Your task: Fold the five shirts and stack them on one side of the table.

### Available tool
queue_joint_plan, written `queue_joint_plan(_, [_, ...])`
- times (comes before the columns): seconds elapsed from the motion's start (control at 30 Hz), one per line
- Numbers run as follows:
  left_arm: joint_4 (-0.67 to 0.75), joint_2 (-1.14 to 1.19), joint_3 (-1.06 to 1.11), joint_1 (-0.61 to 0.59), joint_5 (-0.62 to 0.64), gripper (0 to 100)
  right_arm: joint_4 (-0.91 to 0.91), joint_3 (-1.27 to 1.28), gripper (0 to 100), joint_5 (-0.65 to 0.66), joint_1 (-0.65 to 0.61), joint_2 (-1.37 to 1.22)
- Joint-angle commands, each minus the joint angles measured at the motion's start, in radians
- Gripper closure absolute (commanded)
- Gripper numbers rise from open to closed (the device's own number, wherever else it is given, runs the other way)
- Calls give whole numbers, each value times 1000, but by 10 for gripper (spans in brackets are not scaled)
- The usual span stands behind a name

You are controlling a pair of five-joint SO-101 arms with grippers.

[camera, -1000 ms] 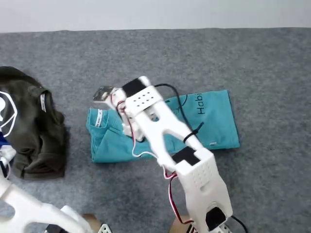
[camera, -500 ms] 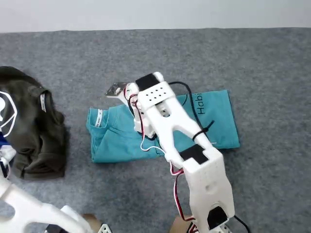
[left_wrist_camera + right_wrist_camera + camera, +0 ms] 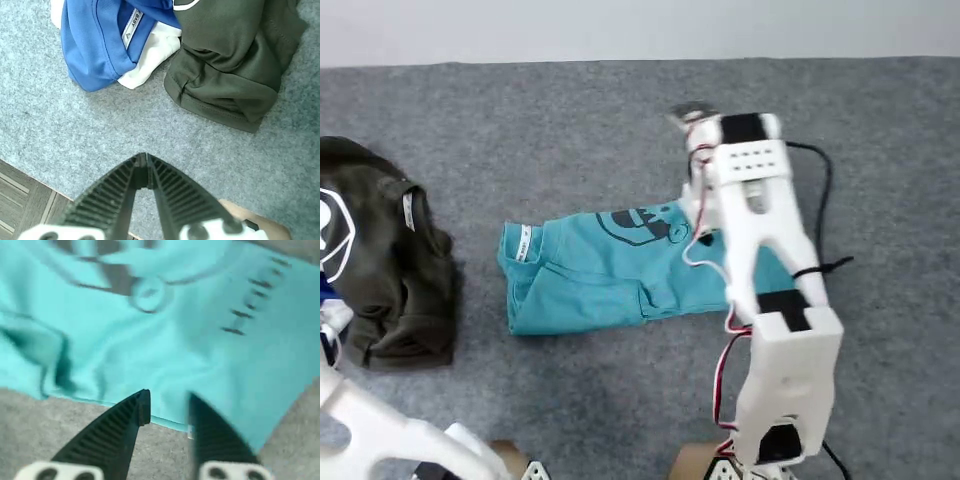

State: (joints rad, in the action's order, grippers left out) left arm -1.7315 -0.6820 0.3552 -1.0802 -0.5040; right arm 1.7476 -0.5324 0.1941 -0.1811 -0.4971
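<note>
Teal shirt [image 3: 600,280] looks limp and light; I'd pinch its right hem. Right gripper [image 3: 167,402] is spread, left gripper [image 3: 147,167] pressed together.

Robotics test bench, likely lab or hobby workroom; cannot tell which. Table covered in grey felt-like mat [image 3: 620,120]. Plain pale wall [image 3: 620,25] along far edge. White plastic arm [image 3: 760,230] with perforated housings, exposed red and white wires [image 3: 724,365], loose black cable [image 3: 823,190]. Wood-grain surface [image 3: 20,200] past mat's edge. Clothes as test material: teal shirt [image 3: 580,280] at centre, crumpled shirt pile [image 3: 380,260] at left.
</note>
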Motion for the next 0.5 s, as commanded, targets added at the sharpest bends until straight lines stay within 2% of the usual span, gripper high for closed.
queue_joint_plan(0.0, [8, -17, -4, -3, -37, 992, -1, -51, 682, -55, 76, 65])
queue_joint_plan(0.47, [8, -17, -4, 0, -64, 992, -188, -54, 682, -74, 200, -127])
